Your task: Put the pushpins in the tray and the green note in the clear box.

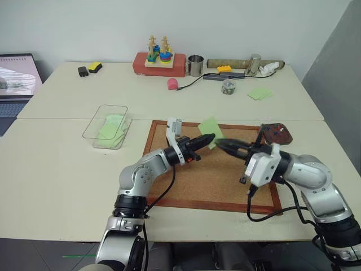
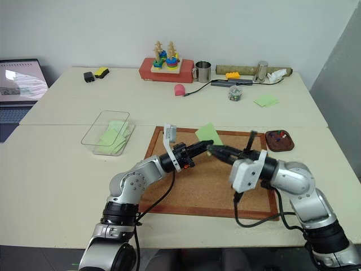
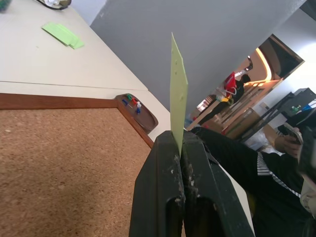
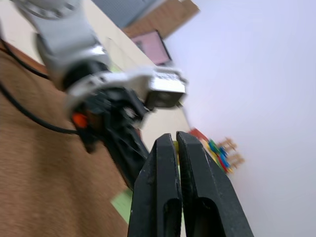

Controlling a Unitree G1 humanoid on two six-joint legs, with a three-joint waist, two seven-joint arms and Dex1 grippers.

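I have the green note (image 1: pixel 211 130) pinched edge-on between the fingers of my left gripper (image 1: pixel 213 137), just above the middle of the head view, over the upper part of the cork board (image 1: pixel 214 186). My left wrist view shows why it stands so stiffly: the two black fingers are pressed flat together on the note's lower edge, so the sheet rises straight out of them like a blade.

My right gripper (image 1: pixel 220 143) sits just right of centre, its tips pointing toward the left one and nearly meeting it at the note. Its fingers are pressed together; a bit of yellow, a pushpin, shows at their tips in the right wrist view. I judge the two are close because the right one has just pulled the pin out of the note.

The clear box (image 1: pixel 106 129) waits at centre left, off the board, already holding some green paper. The tray (image 1: pixel 278 134) lies at centre right, just past the board's upper right corner, with pushpins (image 3: pixel 133 101) inside. So taking the pin in my right gripper to the tray and carrying the note left to the box are what remain.
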